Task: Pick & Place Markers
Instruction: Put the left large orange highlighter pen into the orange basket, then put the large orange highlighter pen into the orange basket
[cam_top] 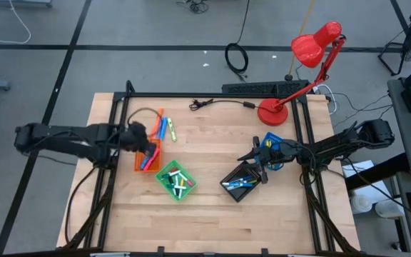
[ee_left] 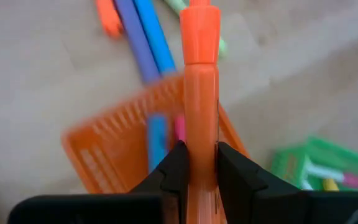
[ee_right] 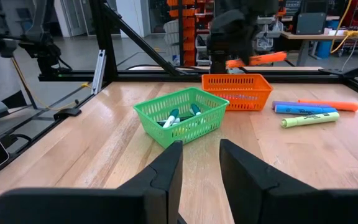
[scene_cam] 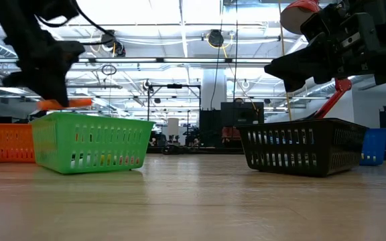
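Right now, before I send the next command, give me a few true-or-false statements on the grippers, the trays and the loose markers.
1. The left gripper is shut on an orange marker above the orange tray. True.
2. The right gripper holds a blue marker. False: its fingers are open with nothing between them.
3. Loose markers lie on the table beside the orange tray. True.
4. The green tray is empty. False: several markers lie in it.
5. The green tray sits between the orange tray and the black tray. True.
6. The red lamp stands at the left arm's side of the table. False: it stands at the right arm's side.
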You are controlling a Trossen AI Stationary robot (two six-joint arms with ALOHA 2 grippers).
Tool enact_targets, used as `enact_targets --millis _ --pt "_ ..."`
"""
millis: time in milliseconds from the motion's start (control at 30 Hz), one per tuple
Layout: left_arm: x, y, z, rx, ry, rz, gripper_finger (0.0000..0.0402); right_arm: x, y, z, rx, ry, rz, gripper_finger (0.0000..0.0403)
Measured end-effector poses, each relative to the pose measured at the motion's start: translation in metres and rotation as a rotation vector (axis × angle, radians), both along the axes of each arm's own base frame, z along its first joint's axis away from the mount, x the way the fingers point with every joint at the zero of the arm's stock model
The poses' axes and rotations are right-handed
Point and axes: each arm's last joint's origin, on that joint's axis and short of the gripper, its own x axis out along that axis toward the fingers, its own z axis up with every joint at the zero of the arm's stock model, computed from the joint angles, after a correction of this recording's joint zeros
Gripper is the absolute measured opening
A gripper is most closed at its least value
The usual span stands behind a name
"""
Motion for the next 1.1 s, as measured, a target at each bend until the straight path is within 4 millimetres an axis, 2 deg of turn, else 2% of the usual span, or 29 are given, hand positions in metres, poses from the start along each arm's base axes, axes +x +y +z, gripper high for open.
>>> enact_targets --millis 167,333,433,567,700,933,1100 --pt "-0.006 -0.028 -0.004 -0.077 0.030 0.044 0.0061 0.000 0.000 0.000 0.000 0.000 0.000 0.0093" --pt "-0.008 -0.045 -0.007 -0.099 0.019 0.076 0.0061 0.000 0.000 0.000 0.000 0.001 0.000 0.0093" --pt "-0.007 -0.051 -0.009 -0.098 0.022 0.079 0.0084 0.000 0.000 0.000 0.000 -0.001 0.000 0.0093" --pt "-0.005 -0.054 -0.012 -0.084 0.051 0.067 0.0136 0.000 0.000 0.000 0.000 -0.004 0.000 0.0093" --pt "-0.003 -0.054 -0.015 -0.067 0.071 0.068 0.0168 0.000 0.000 0.000 0.000 -0.001 0.000 0.0093" --pt "-0.002 -0.051 -0.014 0.030 0.056 0.036 0.0184 0.000 0.000 0.000 0.000 0.000 0.000 0.0093" --pt "-0.003 -0.037 -0.007 0.130 0.002 0.089 0.0185 0.000 0.000 0.000 0.000 0.000 0.000 0.0093"
